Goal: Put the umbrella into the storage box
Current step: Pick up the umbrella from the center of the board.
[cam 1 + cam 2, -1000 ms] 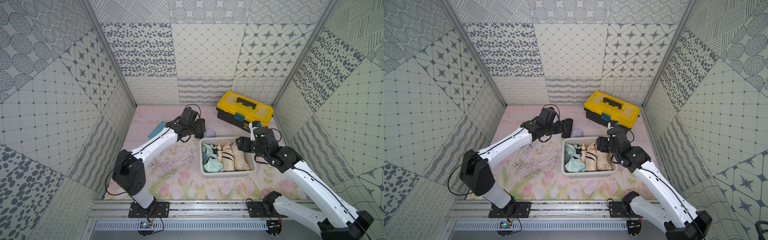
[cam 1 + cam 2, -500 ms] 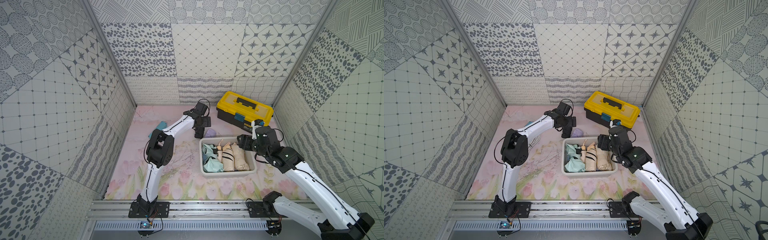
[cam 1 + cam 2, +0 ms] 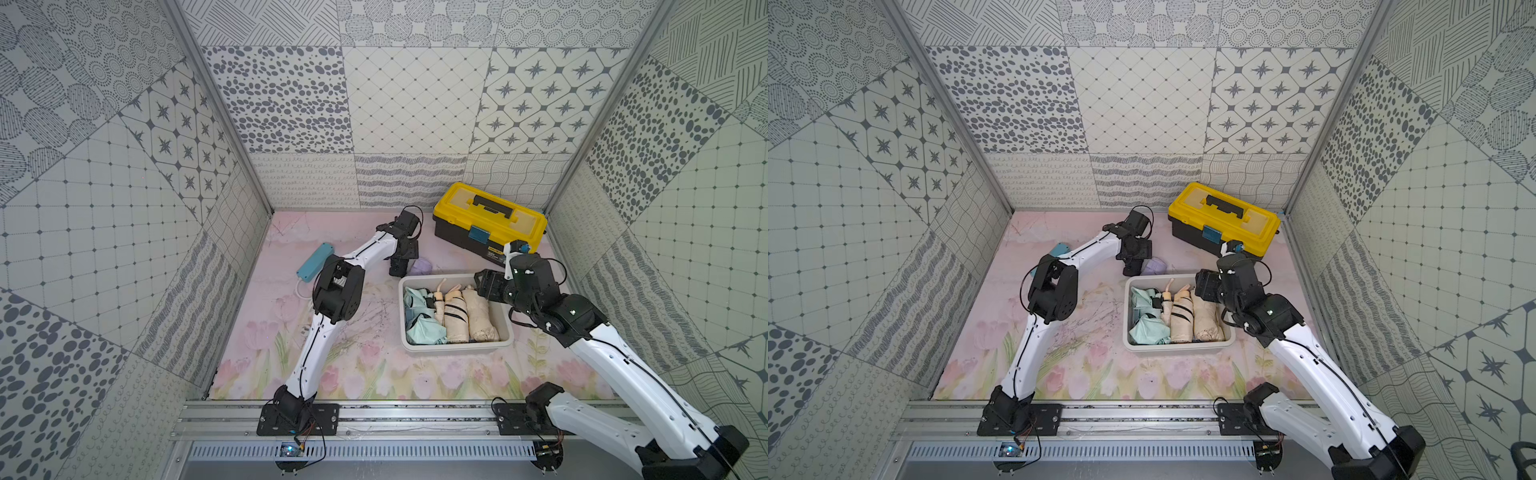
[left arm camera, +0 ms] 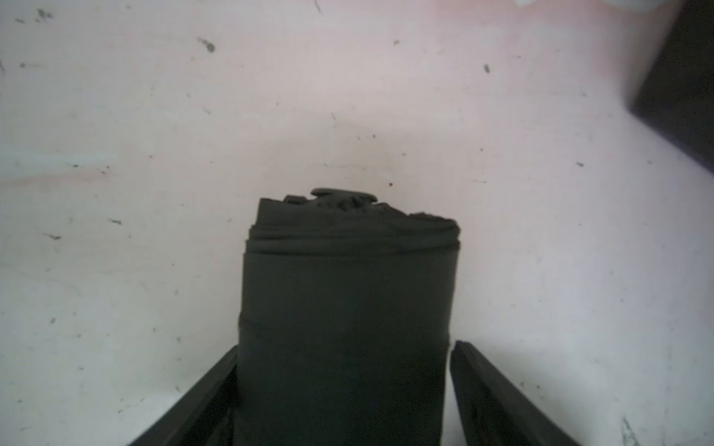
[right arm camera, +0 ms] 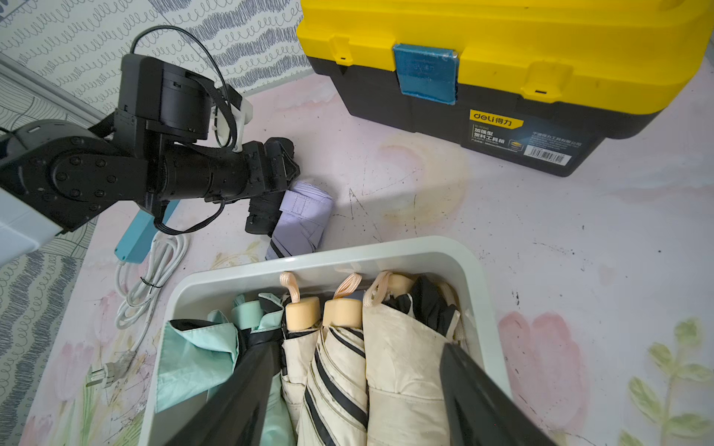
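A black folded umbrella (image 4: 347,289) lies on the pink mat just behind the storage box (image 3: 453,347), beside a lilac folded umbrella (image 3: 422,266). My left gripper (image 4: 347,345) straddles the black umbrella; one finger touches its cloth and a thin gap shows at the other. In both top views the left gripper (image 3: 1133,266) points down at it. The white storage box (image 5: 347,258) holds mint and cream folded umbrellas. Above its far right corner my right gripper (image 5: 359,347) hangs open over the cream umbrellas (image 5: 402,347), holding nothing.
A yellow-lidded black toolbox (image 3: 488,222) stands at the back right, close behind the right gripper. A blue power strip (image 3: 315,262) with a white coiled cable (image 5: 154,270) lies left of the left arm. Patterned walls enclose the mat on three sides.
The left arm's elbow has swung forward and down, and its wrist has turned down over the black umbrella. Its jaws have narrowed around it. The right arm has hardly moved.
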Available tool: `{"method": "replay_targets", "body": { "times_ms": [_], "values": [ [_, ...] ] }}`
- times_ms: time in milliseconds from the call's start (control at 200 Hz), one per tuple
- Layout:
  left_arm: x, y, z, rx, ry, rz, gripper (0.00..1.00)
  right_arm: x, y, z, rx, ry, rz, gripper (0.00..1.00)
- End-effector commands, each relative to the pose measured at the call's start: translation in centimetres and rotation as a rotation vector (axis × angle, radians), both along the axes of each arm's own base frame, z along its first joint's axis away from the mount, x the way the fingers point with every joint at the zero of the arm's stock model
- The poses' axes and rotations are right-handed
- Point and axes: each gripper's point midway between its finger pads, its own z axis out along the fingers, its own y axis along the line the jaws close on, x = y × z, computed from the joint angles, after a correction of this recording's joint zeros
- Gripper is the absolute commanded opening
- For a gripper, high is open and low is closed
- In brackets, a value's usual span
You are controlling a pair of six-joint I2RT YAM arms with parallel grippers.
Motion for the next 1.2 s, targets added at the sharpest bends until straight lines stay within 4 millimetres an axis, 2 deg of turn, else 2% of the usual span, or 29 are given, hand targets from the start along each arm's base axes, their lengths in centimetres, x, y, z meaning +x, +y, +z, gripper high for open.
{"method": "replay_targets", "body": {
  "times_ms": [0, 125, 195, 350, 470, 631, 741, 866, 971, 1066, 1196],
  "values": [
    [0.4, 1.4, -1.0, 0.049, 0.017, 0.014, 0.75, 0.4, 0.0, 0.5, 0.014, -0.02, -0.012, 0.74],
    [0.8, 1.9, -1.3, 0.043, 0.02, 0.018, 0.62, 0.3, -0.1, 0.6, 0.016, -0.029, -0.015, 0.74],
    [0.9, 1.9, -1.0, 0.035, 0.018, 0.014, 0.57, 0.3, -0.2, 0.8, 0.018, -0.038, -0.017, 0.74],
    [1.1, 1.7, 1.0, 0.014, -0.006, 0.001, 0.49, 0.3, -0.3, 0.8, 0.027, -0.05, -0.026, 0.74],
    [0.9, 1.8, 4.7, -0.006, -0.047, -0.009, 0.48, 0.5, -0.2, 0.8, 0.038, -0.064, -0.025, 0.74],
    [0.1, 2.5, 11.9, -0.099, -0.151, 0.028, 0.46, 0.8, 0.8, 1.7, 0.079, -0.104, 0.015, 0.74],
    [-1.3, 2.9, 17.6, -0.221, -0.266, 0.083, 0.43, 1.0, 3.7, 3.4, 0.145, -0.162, 0.163, 0.74],
    [-3.5, 2.6, 22.4, -0.453, -0.332, 0.155, 0.41, 0.5, 6.8, 6.1, 0.211, -0.235, 0.337, 0.74],
    [-5.6, 2.6, 24.6, -0.652, -0.314, 0.224, 0.43, 0.3, 8.0, 7.3, 0.236, -0.274, 0.401, 0.75],
    [-7.3, 2.3, 26.4, -0.835, -0.319, 0.273, 0.43, 0.3, 8.8, 7.6, 0.283, -0.265, 0.405, 0.76],
    [-9.2, 2.4, 27.0, -1.073, -0.294, 0.36, 0.43, 0.0, 10.4, 7.8, 0.401, -0.256, 0.363, 0.77]
  ]
}}
